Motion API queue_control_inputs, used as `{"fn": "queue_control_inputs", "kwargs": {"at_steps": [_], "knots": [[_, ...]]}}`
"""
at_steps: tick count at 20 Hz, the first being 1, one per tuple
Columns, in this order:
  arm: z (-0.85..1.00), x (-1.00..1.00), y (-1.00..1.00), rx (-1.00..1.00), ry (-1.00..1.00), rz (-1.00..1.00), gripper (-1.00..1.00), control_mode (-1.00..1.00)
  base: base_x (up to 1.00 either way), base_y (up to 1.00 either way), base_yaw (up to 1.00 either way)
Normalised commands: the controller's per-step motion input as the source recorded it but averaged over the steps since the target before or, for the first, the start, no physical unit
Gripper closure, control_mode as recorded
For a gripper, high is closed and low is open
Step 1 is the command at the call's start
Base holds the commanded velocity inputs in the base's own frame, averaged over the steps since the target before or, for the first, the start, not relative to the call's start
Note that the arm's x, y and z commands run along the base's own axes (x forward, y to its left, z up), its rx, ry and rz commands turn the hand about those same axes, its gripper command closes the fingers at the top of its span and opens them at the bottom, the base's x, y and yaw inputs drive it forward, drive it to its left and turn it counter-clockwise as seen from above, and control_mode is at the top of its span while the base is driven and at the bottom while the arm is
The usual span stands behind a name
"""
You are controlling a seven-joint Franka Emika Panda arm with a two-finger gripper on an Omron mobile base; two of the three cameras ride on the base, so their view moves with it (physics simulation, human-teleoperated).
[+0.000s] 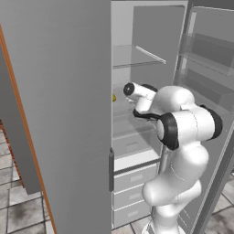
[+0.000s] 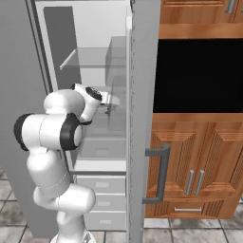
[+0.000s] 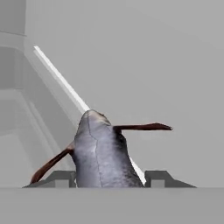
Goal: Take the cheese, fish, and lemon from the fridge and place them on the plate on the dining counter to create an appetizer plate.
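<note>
Nearest us, the fish (image 3: 101, 153), grey with reddish-brown fins, sits between the two fingertips (image 3: 59, 178) of our end effector (image 3: 109, 179), which is closed on its body; we reach into the open fridge (image 1: 151, 55) at its middle glass shelf; a small yellow lemon (image 1: 114, 97) lies on that shelf, left of our wrist.

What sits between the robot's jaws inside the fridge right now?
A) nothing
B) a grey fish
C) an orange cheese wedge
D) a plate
B: in the hand view the grey fish, with reddish-brown fins, stands between the two finger tips, against the fridge interior.
</note>
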Motion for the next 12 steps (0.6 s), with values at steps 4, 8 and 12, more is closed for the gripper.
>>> {"fn": "queue_control_inputs", "kwargs": {"at_steps": [4,8,12], "knots": [[0.50,-1.00,0.01,0.00,-0.13,0.00,1.00,-1.00,0.00,0.00,0.00],[0.91,-1.00,0.18,0.06,-0.04,0.00,1.00,-1.00,0.00,0.00,0.00],[0.98,-1.00,0.20,0.15,0.01,0.00,1.00,-1.00,0.00,0.00,0.00]]}}
